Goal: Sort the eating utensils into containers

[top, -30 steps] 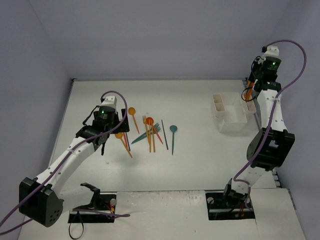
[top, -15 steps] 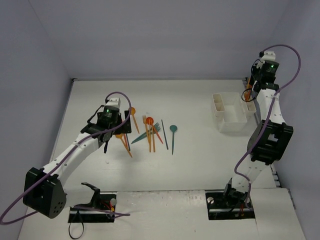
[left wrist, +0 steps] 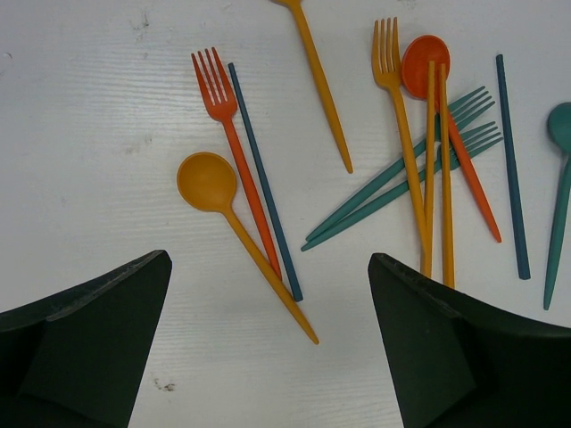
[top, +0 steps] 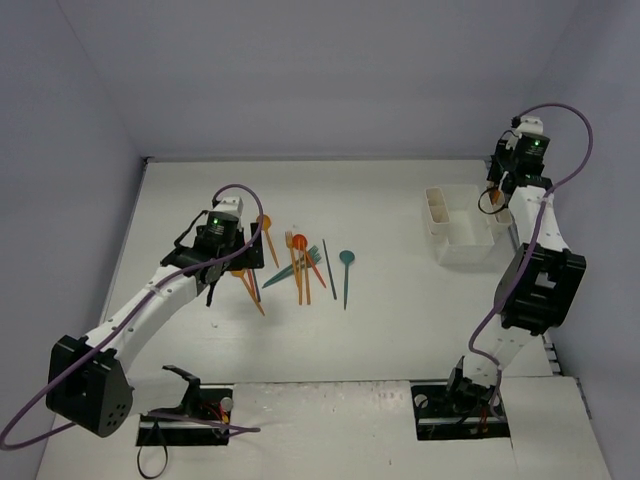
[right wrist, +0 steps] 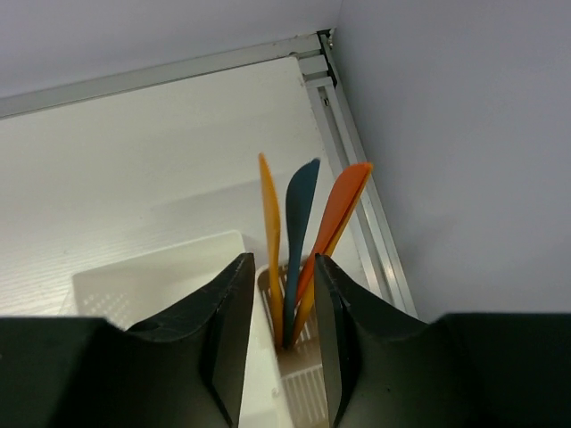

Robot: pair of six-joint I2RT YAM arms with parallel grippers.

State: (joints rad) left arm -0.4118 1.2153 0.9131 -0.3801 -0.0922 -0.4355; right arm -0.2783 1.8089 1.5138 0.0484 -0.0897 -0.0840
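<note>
Several orange, red-orange and teal utensils (top: 300,265) lie scattered left of the table's middle. In the left wrist view an orange spoon (left wrist: 205,183), a red-orange fork (left wrist: 214,80) and two teal forks (left wrist: 401,187) lie below my left gripper (left wrist: 268,357), which is open and empty above the spoon's handle tip; it also shows in the top view (top: 235,262). The white holder (top: 455,225) stands at the back right. My right gripper (right wrist: 284,303) hovers over its right end compartment, jaws narrowly apart. An orange knife (right wrist: 270,223), a teal knife (right wrist: 299,214) and a red-orange utensil (right wrist: 339,214) stand there between the fingers.
A teal spoon (top: 346,262) lies apart at the pile's right edge. The right wall and an aluminium rail (right wrist: 357,152) run close beside the holder (right wrist: 161,267). The back wall edge is just behind it.
My left gripper has moved slightly down. My right wrist has moved down over the holder's right end, and the orange utensil it carried now stands in the compartment.
</note>
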